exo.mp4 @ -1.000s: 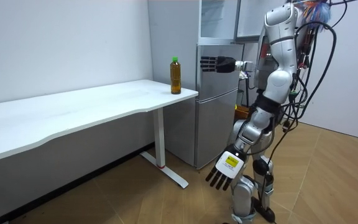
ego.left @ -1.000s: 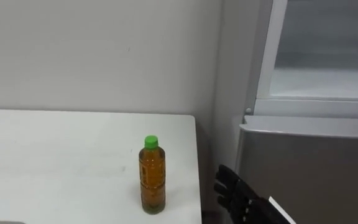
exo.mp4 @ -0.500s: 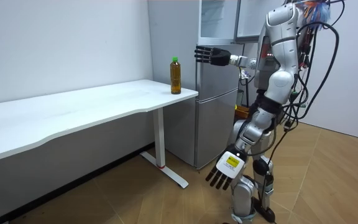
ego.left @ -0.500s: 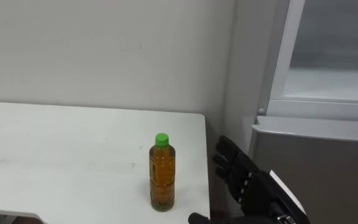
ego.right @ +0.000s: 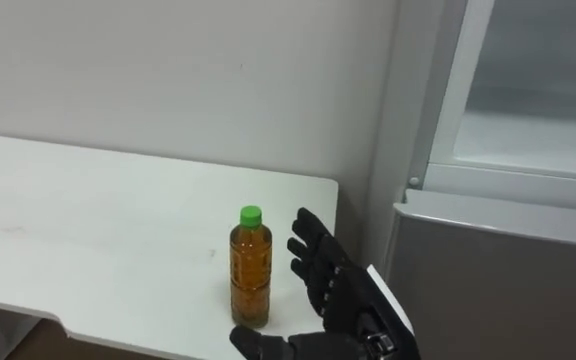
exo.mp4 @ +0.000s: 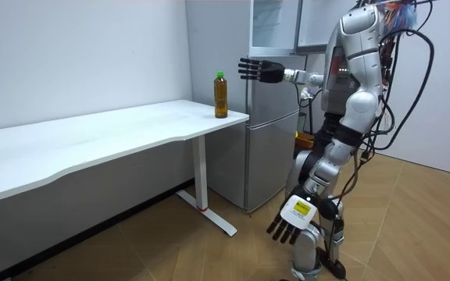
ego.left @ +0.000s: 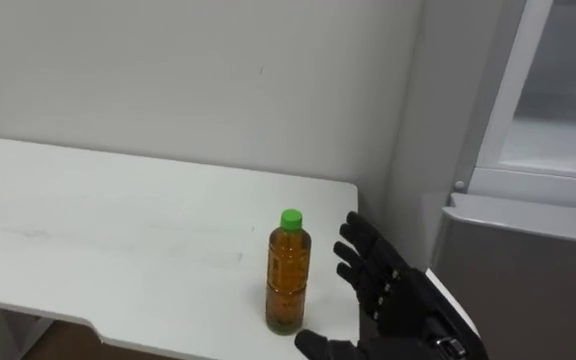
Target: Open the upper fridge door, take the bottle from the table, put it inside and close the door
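Robot standing upright, right arm held out forward at about chest height, right hand (ego.left: 380, 282) open, palm turned sideways, fingers straight and spread, thumb jutting out beneath them. The left arm hangs at its side, left hand (exo.mp4: 294, 218) low beside the leg, fingers straight and pointing downward.

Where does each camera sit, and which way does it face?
Left eye view: on the robot's head, facing down at the amber green-capped plastic bottle on the white table; open right robot hand shows.
Right eye view: beside it, same scene.
Room view: off in the room, sees the robot from the shoulders down by the grey fridge, left robot hand hanging.
All share the bottle.
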Motion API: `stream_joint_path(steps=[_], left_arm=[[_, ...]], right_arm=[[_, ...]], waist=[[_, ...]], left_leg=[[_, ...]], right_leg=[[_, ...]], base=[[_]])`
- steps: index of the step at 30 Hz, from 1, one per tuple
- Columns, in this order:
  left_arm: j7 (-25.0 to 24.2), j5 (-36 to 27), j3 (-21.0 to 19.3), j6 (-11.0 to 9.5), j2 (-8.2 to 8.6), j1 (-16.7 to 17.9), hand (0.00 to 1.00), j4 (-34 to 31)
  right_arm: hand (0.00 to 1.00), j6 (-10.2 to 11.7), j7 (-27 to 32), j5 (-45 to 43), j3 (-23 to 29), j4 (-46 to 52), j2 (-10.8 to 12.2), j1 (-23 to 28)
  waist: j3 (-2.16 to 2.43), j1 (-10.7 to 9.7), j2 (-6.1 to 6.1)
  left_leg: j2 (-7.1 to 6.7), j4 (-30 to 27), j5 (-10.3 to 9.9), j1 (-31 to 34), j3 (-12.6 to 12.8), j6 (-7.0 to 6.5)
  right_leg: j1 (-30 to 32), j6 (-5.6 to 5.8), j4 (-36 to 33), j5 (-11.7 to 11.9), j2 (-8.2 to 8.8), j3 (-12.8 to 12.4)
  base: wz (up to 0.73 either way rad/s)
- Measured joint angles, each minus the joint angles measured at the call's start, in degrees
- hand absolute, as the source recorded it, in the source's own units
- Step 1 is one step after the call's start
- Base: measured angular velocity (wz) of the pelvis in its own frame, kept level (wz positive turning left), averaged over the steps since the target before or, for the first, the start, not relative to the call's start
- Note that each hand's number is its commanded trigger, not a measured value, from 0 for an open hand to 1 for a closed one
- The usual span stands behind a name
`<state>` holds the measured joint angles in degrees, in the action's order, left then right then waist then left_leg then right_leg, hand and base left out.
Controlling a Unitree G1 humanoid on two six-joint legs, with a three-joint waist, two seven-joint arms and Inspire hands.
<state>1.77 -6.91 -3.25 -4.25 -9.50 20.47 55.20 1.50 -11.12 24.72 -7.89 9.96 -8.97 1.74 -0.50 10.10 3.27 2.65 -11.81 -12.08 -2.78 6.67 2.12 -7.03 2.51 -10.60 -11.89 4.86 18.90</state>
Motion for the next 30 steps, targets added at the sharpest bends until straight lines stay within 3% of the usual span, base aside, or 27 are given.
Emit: stream_joint_path(steps=[7, 15, 20, 30], left_arm=[[-1.34, 0.28, 0.09, 0.45, 0.67, -0.32, 0.00, -0.06], [-2.49, 0.28, 0.04, 1.63, 1.83, -0.34, 0.00, -0.20], [-2.43, 0.36, 0.07, 2.42, 1.71, -0.37, 0.00, -1.48], [1.38, 0.20, 2.56, 3.09, 1.14, -0.89, 0.00, -1.78]], right_arm=[[0.00, 0.46, 3.61, -0.01, -0.70, -4.47, -0.17, -4.83], [0.00, 0.47, 6.46, -0.04, -2.03, -7.44, -0.98, -5.31], [0.00, 0.47, 9.48, -0.20, -2.44, -8.14, -1.04, -5.79], [0.00, 0.46, 17.04, -0.73, -6.58, -13.85, -0.87, -13.30]], waist=[[-0.27, 0.94, -0.48], [-0.33, 1.54, -1.30], [-0.20, 1.60, -1.21], [-0.13, 1.36, -0.82]], left_leg=[[-0.04, -1.84, 0.01, 2.74, -1.49, -0.02], [-0.12, -2.02, 0.10, 3.44, -2.14, -0.11], [-0.19, -1.89, 0.19, 3.73, -2.14, -0.19], [-0.37, -1.58, 0.72, 4.23, -3.18, -0.19]], right_leg=[[1.23, -0.12, 0.03, 0.08, 0.03, 1.75], [1.48, -0.13, -0.03, 0.08, 0.05, 2.29], [1.92, -0.13, -0.05, 0.08, 0.14, 2.22], [2.21, -0.16, -0.04, 0.10, 0.28, 3.57]], base=[[0.12], [0.04], [0.00], [0.06]])
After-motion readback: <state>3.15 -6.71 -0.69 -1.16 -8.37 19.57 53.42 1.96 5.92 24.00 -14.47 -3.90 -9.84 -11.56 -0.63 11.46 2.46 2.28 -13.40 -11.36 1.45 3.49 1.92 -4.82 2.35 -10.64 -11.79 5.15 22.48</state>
